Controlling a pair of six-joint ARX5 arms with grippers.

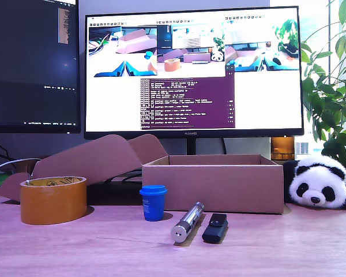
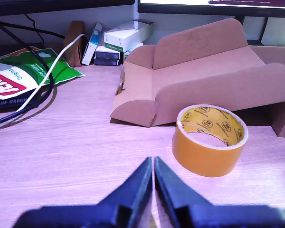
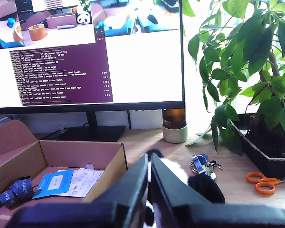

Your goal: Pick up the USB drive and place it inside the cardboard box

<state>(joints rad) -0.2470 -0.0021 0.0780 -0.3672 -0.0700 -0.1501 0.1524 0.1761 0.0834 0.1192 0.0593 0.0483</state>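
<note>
My first gripper (image 2: 153, 164) has its jaws pressed together with nothing between them, above the table near the tape (image 2: 210, 139). My second gripper (image 3: 149, 164) is closed and empty too, over the panda (image 3: 180, 178) beside the box (image 3: 61, 156). The USB drive (image 1: 215, 227) lies on the table, just in front of the box (image 1: 213, 183), next to the silver cylinder (image 1: 187, 221).

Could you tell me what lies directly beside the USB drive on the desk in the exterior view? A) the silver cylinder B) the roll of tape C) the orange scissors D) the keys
A: the silver cylinder lies just to the exterior view's left of the USB drive, in front of the cardboard box.
</note>
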